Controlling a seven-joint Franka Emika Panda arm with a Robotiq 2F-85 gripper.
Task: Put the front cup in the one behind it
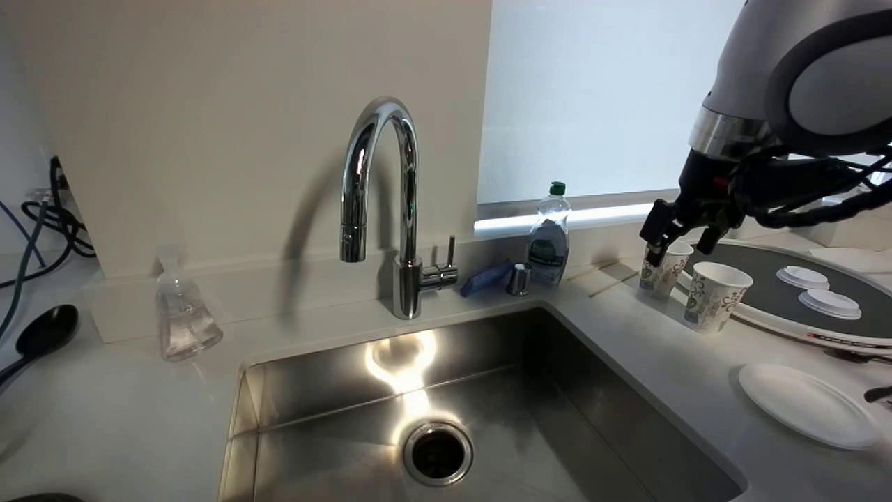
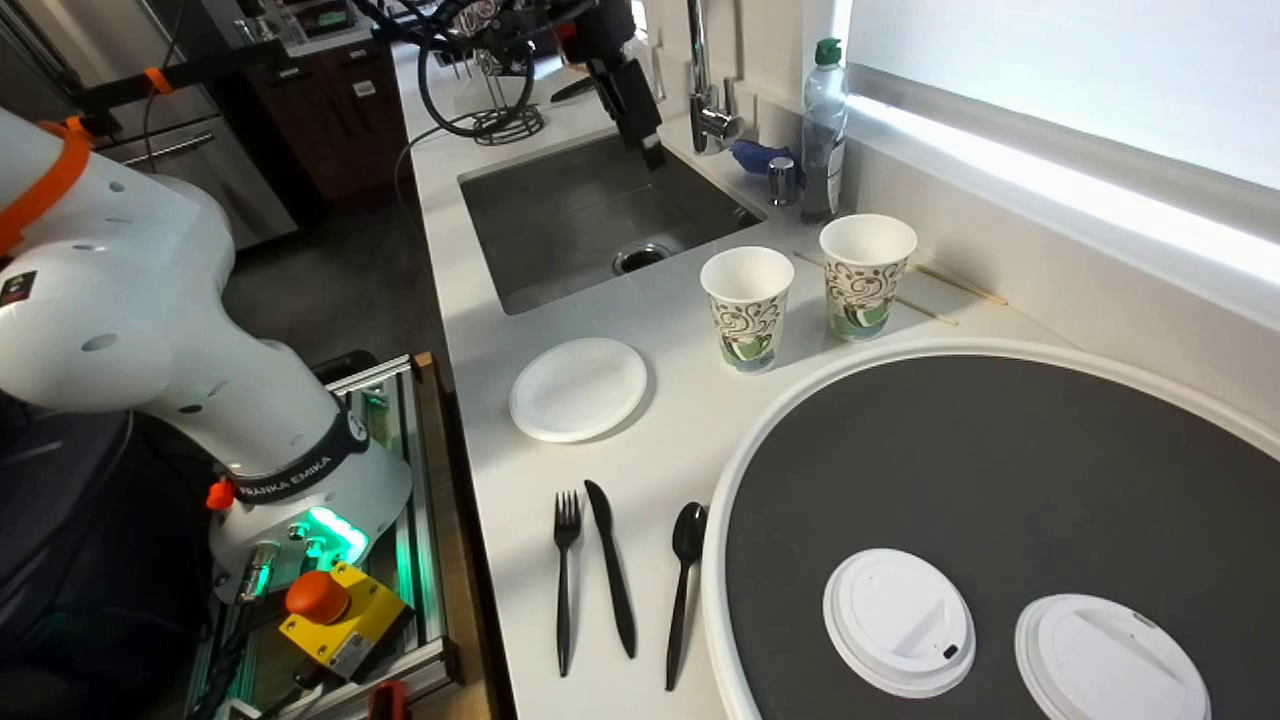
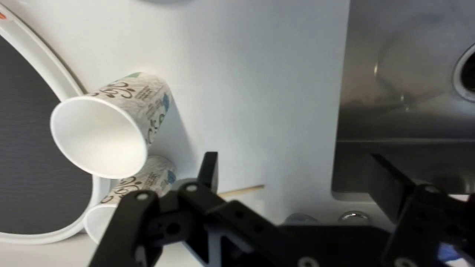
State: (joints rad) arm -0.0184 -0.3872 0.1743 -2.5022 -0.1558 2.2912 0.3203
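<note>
The front cup (image 1: 714, 300), white paper with a brown swirl print, stands upright on the counter; it also shows in an exterior view (image 2: 748, 322) and in the wrist view (image 3: 138, 102). The similar back cup (image 2: 862, 290) stands upright closer to the wall, apart from it; it also shows in an exterior view (image 1: 663, 273). In the wrist view the back cup (image 3: 148, 177) is partly hidden by the front cup and a finger. My gripper (image 3: 294, 156) is open with nothing between its fingers, above the sink corner and counter, to the sink side of both cups. Both cups are empty inside as far as visible.
The sink (image 2: 590, 230) lies beside the cups. A soap bottle (image 2: 824, 130) and wooden sticks (image 2: 960, 283) are near the wall. A white plate (image 2: 580, 390), black cutlery (image 2: 612, 570) and a round dark board (image 2: 950, 450) with white lids (image 2: 898, 622) lie around.
</note>
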